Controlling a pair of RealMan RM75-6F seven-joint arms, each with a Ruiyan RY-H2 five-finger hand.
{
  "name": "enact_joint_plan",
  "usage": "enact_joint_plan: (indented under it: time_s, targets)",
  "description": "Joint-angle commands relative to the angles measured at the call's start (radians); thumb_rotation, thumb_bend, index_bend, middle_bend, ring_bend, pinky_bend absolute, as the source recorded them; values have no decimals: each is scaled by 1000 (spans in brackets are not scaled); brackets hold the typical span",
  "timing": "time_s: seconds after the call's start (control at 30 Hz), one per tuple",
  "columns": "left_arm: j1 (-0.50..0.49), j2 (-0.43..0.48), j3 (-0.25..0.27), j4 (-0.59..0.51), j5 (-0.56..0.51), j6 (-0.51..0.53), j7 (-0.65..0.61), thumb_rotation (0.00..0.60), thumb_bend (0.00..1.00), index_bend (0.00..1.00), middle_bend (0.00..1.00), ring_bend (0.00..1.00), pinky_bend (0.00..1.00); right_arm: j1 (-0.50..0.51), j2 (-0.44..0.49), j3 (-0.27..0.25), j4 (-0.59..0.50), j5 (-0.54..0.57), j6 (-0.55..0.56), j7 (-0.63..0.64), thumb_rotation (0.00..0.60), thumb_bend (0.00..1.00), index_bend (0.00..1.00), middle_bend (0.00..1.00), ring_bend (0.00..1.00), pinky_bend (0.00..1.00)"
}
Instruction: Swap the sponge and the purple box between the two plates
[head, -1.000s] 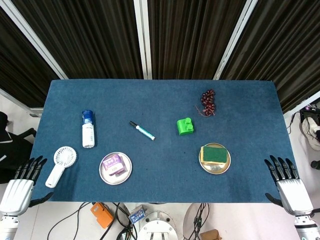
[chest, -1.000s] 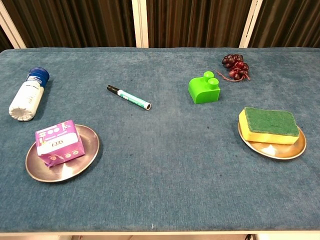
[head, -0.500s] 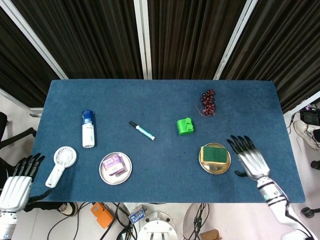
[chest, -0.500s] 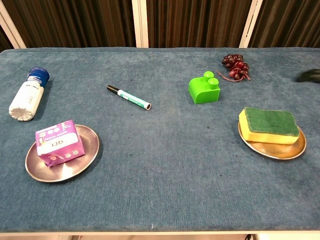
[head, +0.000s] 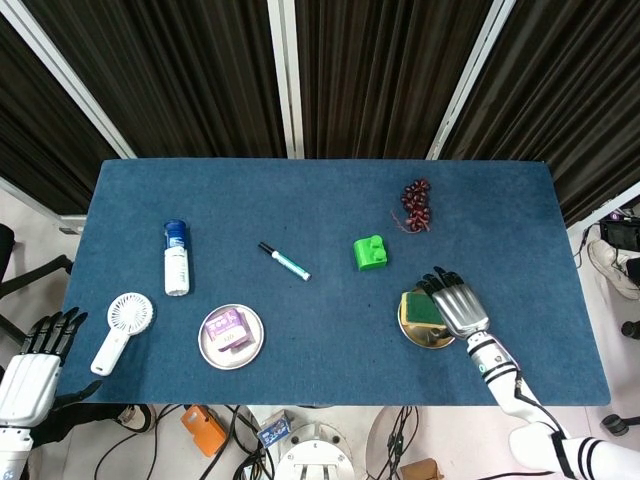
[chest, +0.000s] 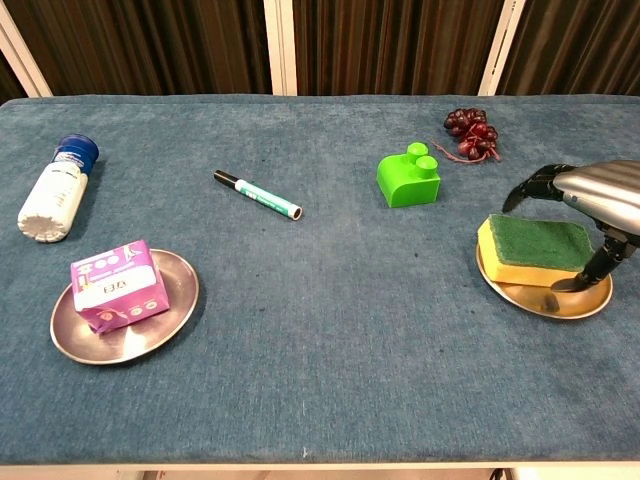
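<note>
The yellow sponge with a green top (chest: 530, 247) lies on the right metal plate (chest: 530, 301). My right hand (chest: 592, 200) hovers over its right end with fingers spread and the thumb down near the plate rim; it holds nothing. From the head view the right hand (head: 457, 304) covers only the right part of the sponge (head: 415, 306). The purple box (chest: 115, 284) (head: 226, 329) sits on the left metal plate (chest: 160, 330) (head: 250, 349). My left hand (head: 35, 365) hangs open off the table's front left corner.
A green block (chest: 408, 177), a bunch of dark grapes (chest: 471, 132), a marker (chest: 258, 195) and a white bottle with a blue cap (chest: 56, 191) lie on the blue cloth. A white hand fan (head: 120, 328) rests near the left edge.
My right hand has moved left from beside the right plate to above the sponge. The left hand has barely shifted. The sponge and the box stay on their plates.
</note>
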Motion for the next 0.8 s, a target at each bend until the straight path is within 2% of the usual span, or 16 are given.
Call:
enact_joint_plan:
  time_s: [0.03,0.37,0.57,0.67,0.8]
  targets:
    - [1,-1,0,1,2,3,-1,600,81,47,15,0,64,0,-9,-5,13,-3,21,1,600,271,473,372,296,391]
    - [2,0,0,1,1,4,-4,600,81,47,15,0,63,3,-27,-9,33,-2,68,8,600,286,660,502,445,511]
    - [4,-1,-2,1,0,8,-5,600,81,46,15,0,64,26,-4,18,-67,-55,116,48,600,302,681,518,465,531]
    - [4,-1,-3,0,-1,9,-4,600,81,46,15,0,64,58,-8,42,-133,-64,115,10,600,302,681,519,465,531]
    - [4,-2,-3,0,-3,7,0,600,81,46,15,0,63,135,-81,94,-187,-16,72,-87,600,302,671,519,465,532]
